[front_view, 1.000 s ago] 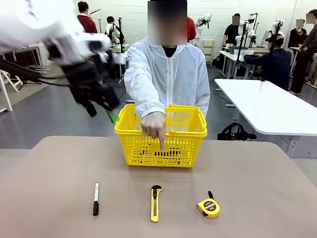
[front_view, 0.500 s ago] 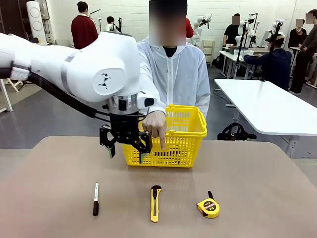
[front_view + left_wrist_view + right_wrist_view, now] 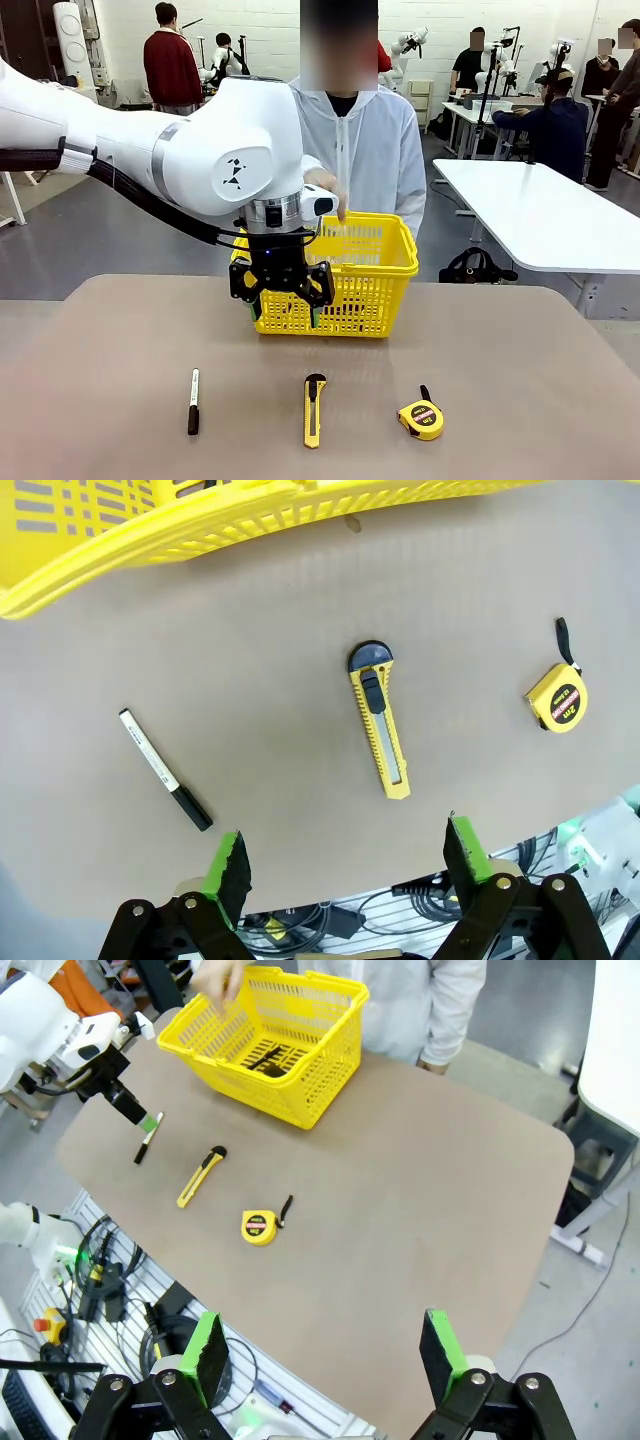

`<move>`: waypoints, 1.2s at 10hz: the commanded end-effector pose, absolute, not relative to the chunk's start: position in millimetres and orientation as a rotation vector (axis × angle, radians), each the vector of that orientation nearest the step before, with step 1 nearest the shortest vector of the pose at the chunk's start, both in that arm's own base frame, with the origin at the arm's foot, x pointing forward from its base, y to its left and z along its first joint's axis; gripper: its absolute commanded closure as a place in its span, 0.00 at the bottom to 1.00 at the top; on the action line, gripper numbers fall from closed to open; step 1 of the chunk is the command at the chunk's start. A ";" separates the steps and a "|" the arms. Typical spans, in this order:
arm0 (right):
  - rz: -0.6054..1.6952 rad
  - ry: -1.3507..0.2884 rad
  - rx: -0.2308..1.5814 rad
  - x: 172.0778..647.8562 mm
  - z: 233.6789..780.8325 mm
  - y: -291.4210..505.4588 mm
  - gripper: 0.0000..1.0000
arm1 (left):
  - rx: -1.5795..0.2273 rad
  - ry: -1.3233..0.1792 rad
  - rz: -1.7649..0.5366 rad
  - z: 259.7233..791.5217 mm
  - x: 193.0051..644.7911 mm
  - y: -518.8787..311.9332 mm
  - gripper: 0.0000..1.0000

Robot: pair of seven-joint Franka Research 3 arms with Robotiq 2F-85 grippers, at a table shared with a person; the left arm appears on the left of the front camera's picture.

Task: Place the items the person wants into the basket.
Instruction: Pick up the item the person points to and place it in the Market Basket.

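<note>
The yellow basket stands at the table's far middle, in front of the person in a white jacket. A slim dark pen lies inside it. The yellow box cutter lies on the table near the front, also seen from above. My left gripper hangs open before the basket's left front, above the table, holding nothing. Its green fingertips frame bare tabletop just short of the cutter. My right gripper is open and high over the table's edge. The person's hand is raised above the basket.
A white-and-black pen lies left of the cutter and a round yellow tape measure lies right of it. The large left arm covers the basket's left rim. Other tables and people stand far behind.
My left arm swung in from the upper left and came down in front of the basket. The person's hand, which pointed down at the table, has lifted.
</note>
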State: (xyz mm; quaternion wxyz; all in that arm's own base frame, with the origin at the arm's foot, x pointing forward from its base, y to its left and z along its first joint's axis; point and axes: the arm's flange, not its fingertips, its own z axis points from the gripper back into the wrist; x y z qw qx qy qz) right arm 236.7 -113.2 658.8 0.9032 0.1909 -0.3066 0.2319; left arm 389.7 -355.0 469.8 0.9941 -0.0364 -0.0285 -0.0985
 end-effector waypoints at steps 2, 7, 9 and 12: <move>0.485 -0.633 0.398 236.4 654.2 -112.1 0.00 | -0.057 -0.058 -0.200 469.4 389.0 -352.3 0.00; 0.485 -0.633 0.398 236.4 654.2 -112.1 0.00 | -0.037 -0.060 -0.091 431.7 378.0 -378.3 0.00; 0.485 -0.633 0.398 236.4 654.2 -112.1 0.00 | -0.043 -0.066 -0.070 406.6 367.3 -397.9 0.00; 0.485 -0.633 0.398 236.4 654.2 -112.1 0.00 | -0.021 -0.046 -0.069 366.8 357.0 -410.2 0.00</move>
